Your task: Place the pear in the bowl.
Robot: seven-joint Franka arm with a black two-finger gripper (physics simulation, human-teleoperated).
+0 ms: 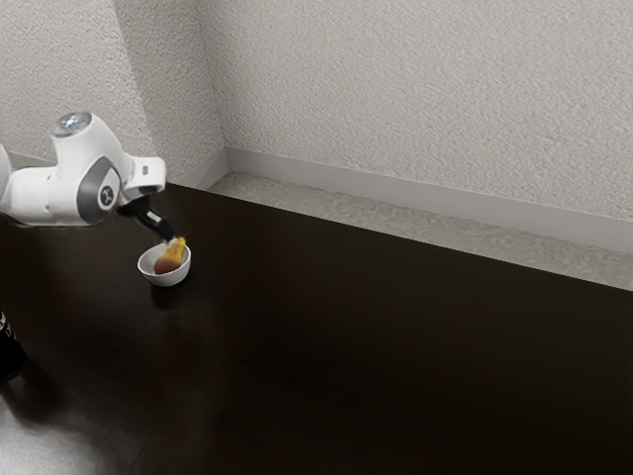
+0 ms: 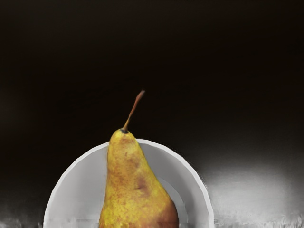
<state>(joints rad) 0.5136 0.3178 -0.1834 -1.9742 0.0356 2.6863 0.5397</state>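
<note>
A: Pear?
B: Pear (image 1: 171,257) tilted, wide end inside the white bowl (image 1: 164,279), neck up past the rim; stem (image 2: 133,110) visible in wrist view.
A: Bowl?
B: On the dark surface (image 1: 396,346), near its wall-side edge, toward the exterior view's left.
A: Gripper (image 1: 170,237)?
B: Right at the pear's neck, angled down. Can't tell if grasping or released.
A: Other stuff?
B: Black cylindrical item (image 1: 9,348), exterior view's left edge.
</note>
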